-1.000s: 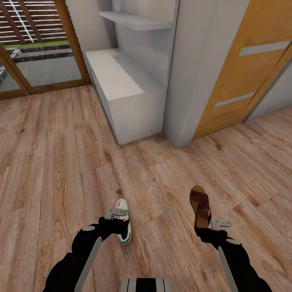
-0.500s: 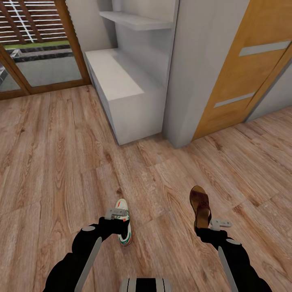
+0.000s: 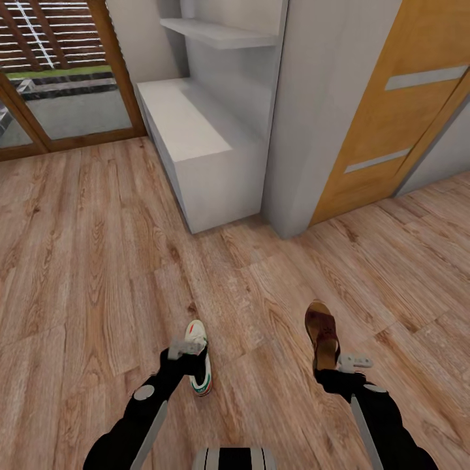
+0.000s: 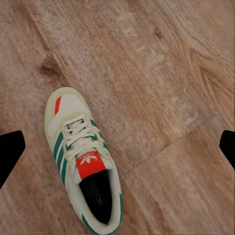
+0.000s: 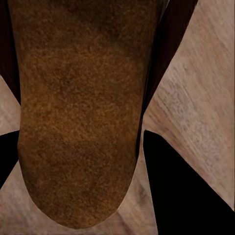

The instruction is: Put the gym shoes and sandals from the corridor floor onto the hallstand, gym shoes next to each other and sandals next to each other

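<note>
We are hovering our left gripper (image 4: 117, 147), fingers spread wide, over the gym shoe (image 3: 198, 365) lying near-left on the corridor floor (image 3: 98, 274), while our right gripper (image 3: 329, 365) is clamping the sandal (image 3: 322, 333) for carrying to the far hallstand (image 3: 196, 143).

Both black arms reach forward, low over the floor (image 3: 98, 261). The left gripper (image 4: 117, 147) has its fingers wide apart. The right gripper (image 5: 78, 142) pinches something brown.
</note>
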{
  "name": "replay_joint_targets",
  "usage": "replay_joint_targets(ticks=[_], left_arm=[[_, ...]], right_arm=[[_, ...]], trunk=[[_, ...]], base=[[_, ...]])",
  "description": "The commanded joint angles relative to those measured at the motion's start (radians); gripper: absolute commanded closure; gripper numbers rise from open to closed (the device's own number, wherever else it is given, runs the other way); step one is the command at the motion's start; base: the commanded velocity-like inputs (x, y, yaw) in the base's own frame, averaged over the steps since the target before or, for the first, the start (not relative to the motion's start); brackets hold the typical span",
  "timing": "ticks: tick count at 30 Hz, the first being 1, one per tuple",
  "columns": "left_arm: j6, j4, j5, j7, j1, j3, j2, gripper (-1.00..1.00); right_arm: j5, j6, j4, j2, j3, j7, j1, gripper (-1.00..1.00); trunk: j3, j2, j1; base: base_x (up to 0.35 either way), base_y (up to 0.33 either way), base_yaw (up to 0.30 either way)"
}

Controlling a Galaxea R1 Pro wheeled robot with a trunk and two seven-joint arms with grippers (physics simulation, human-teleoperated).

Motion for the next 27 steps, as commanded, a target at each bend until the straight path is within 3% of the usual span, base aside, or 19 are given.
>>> replay_joint_targets(ticks=[1, 2, 6, 12, 17, 19, 24, 27], left_arm=[[-0.036, 0.019, 0.01, 0.001, 0.0, 0.002, 0.0, -1.0], [-0.086, 0.044, 0.01, 0.001, 0.0, 0.004, 0.0, -1.0], [-0.157, 0.077, 0.012, 0.002, 0.001, 0.006, 0.0, -1.0], [-0.239, 0.11, 0.015, 0.002, 0.001, 0.007, -0.001, -1.0], [-0.298, 0.147, 0.02, 0.002, 0.002, 0.007, -0.002, -1.0], [-0.306, 0.152, 0.027, 0.002, 0.004, 0.007, -0.002, -1.0], [-0.331, 0.156, 0.041, 0.002, 0.027, 0.007, -0.001, -1.0], [-0.342, 0.157, 0.042, 0.002, 0.036, 0.007, -0.001, -1.0]], right_arm=[[-0.001, 0.045, -0.001, 0.0, 0.0, -0.002, 0.0, 1.0], [0.0, 0.109, -0.004, 0.0, 0.001, -0.003, 0.0, 1.0], [0.001, 0.191, -0.031, 0.0, 0.001, -0.003, -0.008, 1.0], [0.0, 0.222, -0.143, 0.002, 0.003, -0.003, -0.025, 1.0], [0.0, 0.232, -0.167, 0.002, 0.011, -0.003, -0.027, 1.0], [0.0, 0.232, -0.169, 0.001, 0.029, -0.003, -0.027, 1.0], [0.001, 0.233, -0.174, 0.001, 0.14, -0.003, -0.027, 1.0], [0.0, 0.233, -0.174, 0.002, 0.167, -0.003, -0.027, 1.0]], trunk=[[-0.001, 0.0, 0.0], [-0.001, 0.0, 0.0], [-0.001, 0.0, 0.0], [-0.001, 0.0, 0.0], [-0.001, 0.0, 0.0], [-0.001, 0.0, 0.0], [-0.001, 0.0, 0.0], [-0.001, 0.0, 0.0]], base=[[0.0, 0.0, 0.0], [0.0, 0.0, 0.0], [0.0, 0.0, 0.0], [0.0, 0.0, 0.0], [0.0, 0.0, 0.0], [0.0, 0.0, 0.0], [0.0, 0.0, 0.0], [0.0, 0.0, 0.0]])
